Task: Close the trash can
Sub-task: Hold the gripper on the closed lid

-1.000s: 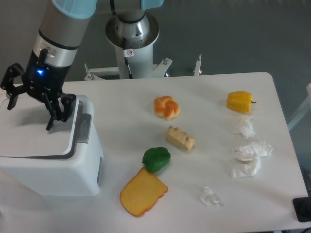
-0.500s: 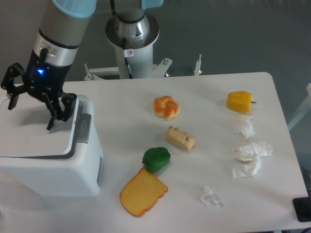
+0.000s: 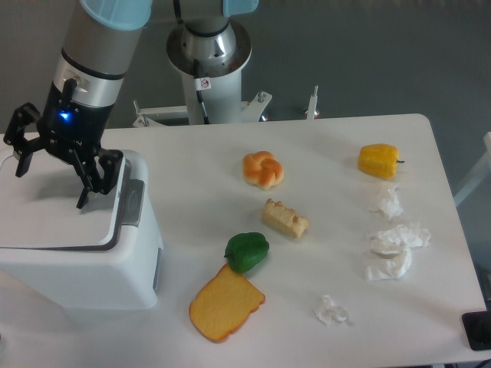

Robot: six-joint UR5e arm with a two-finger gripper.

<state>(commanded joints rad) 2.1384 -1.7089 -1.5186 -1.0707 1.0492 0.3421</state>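
While its lid lies flat, contents unseen, trash can [image 3: 73,245] sits at counter [image 3: 322,146] left edge; pincer [image 3: 51,178] wide above the lid. Items: one bread slice [image 3: 225,304], one green pepper [image 3: 246,251], one yellow pepper [image 3: 379,160].

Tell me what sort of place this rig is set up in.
Most likely a robotics lab or test bench, not a real kitchen: a robot arm on a pedestal stands behind a plain white table with toy food such as a bread slice and a trash can.
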